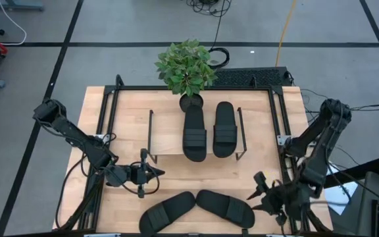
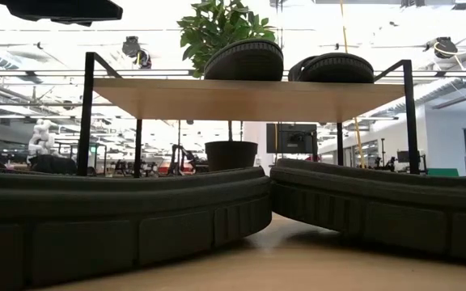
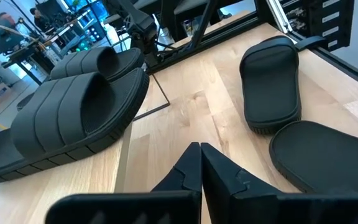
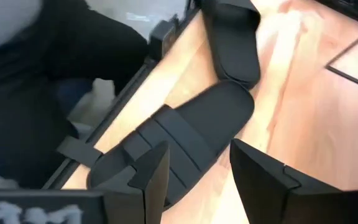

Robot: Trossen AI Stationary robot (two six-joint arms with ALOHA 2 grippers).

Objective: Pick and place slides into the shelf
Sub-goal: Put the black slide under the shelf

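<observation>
Two black slides (image 1: 195, 135) (image 1: 224, 130) lie side by side, soles down, on the middle and right of the shelf's plank top (image 1: 166, 138). Two more slides (image 1: 167, 212) (image 1: 226, 206) lie soles down on the table near its front edge, heels almost meeting. My right gripper (image 4: 197, 180) is open and hovers well above the right one of these (image 4: 179, 143), at its right end, touching nothing. My left gripper (image 1: 156, 173) is shut and empty, in front of the shelf's left part, its fingers (image 3: 199, 168) pointing toward the table's right.
A potted plant (image 1: 186, 66) stands at the table's far edge behind the shelf. Black frame rails (image 1: 104, 118) run along the table's sides. The left third of the shelf's plank (image 2: 160, 97) is bare. The table between shelf and front slides (image 1: 202, 174) is bare wood.
</observation>
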